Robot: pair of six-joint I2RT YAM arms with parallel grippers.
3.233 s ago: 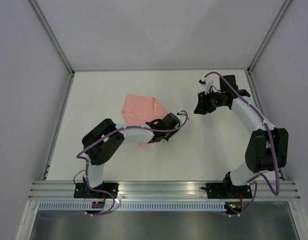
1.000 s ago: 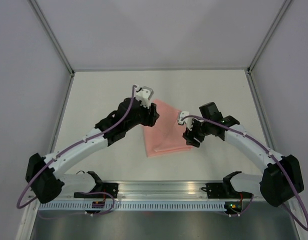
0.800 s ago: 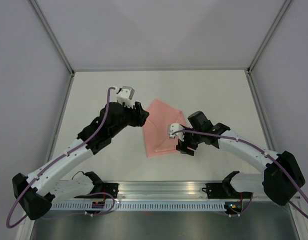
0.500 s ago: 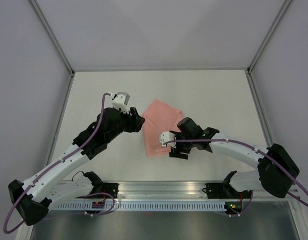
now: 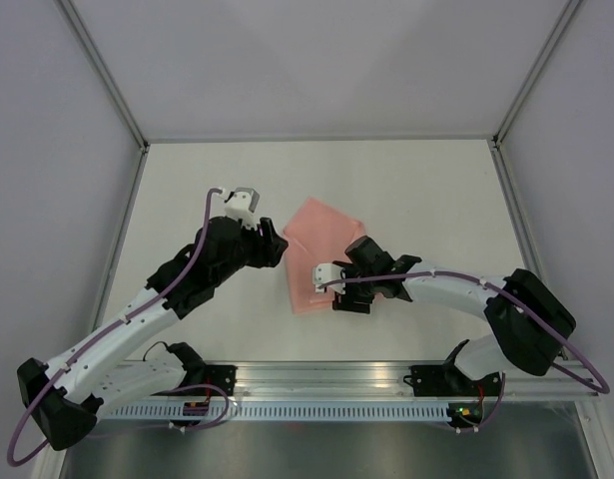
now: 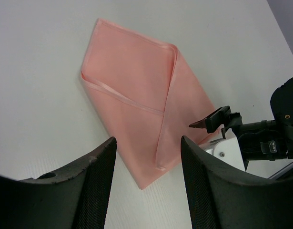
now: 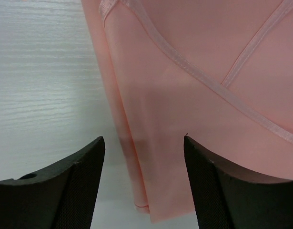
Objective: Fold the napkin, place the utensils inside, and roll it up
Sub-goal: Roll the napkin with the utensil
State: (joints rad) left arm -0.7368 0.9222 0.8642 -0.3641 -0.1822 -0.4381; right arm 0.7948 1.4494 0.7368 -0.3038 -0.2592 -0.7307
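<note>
Folded salmon-pink napkin (image 5: 314,232) lies flat near the centre of the white table (image 5: 436,190); left gripper (image 6: 146,143) hovers at its 9 o'clock side, jaws apart and empty, while right gripper (image 7: 144,143), jaws likewise spread and holding nothing, sits low over its 5 o'clock part.
</note>
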